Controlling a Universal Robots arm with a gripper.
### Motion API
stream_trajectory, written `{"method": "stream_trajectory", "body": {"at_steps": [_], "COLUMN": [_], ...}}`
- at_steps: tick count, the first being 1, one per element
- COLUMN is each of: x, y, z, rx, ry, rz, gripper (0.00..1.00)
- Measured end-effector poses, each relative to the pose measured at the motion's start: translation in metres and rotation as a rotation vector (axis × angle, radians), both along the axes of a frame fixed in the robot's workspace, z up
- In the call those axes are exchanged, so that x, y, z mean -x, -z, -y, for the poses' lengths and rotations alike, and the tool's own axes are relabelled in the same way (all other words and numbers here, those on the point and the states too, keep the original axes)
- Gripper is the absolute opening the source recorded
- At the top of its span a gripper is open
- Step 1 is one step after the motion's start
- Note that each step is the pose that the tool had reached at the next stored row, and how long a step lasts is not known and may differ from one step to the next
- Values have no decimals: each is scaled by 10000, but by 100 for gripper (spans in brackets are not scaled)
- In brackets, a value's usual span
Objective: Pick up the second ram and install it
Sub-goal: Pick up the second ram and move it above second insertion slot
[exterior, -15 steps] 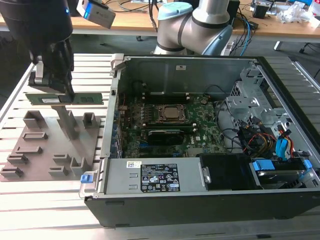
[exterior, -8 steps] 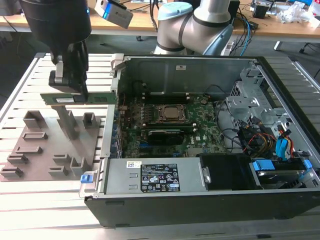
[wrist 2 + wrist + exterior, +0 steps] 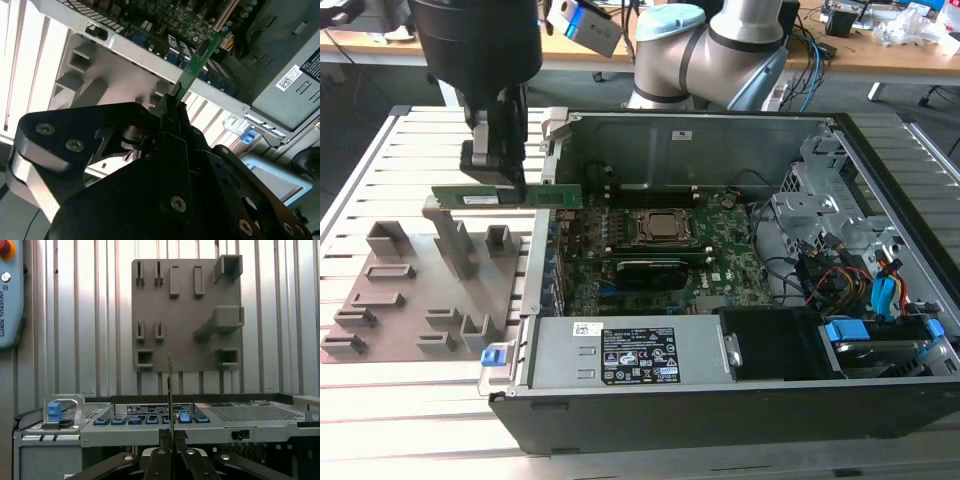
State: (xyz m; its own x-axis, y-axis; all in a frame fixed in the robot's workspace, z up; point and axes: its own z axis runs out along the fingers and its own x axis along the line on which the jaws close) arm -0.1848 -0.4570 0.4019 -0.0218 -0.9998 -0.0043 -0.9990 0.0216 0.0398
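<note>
The second ram (image 3: pixel 470 198) was clamped at its middle by the shut fingers of the gripper (image 3: pixel 505 180), presumably for level balance, above the grey fixture plate (image 3: pixel 408 310) beside the open computer case (image 3: pixel 650 150).

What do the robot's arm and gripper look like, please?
The arm has silver-grey tubular segments with rounded light blue joint caps. The gripper is black: a wide cylindrical body, then slim dark jaws on linkages fastened with silver screws, seen in both wrist views.
</note>
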Motion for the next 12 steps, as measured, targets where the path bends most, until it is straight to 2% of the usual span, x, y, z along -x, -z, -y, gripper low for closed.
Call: {"method": "stream_trajectory", "body": {"at_steps": [9,12], "x": [-376,-584], "y": [0,0], "z": [-15,-26], "rx": [41,64], "ry": [0,-1], "rz": [-1,0], "gripper": [14,14]}}
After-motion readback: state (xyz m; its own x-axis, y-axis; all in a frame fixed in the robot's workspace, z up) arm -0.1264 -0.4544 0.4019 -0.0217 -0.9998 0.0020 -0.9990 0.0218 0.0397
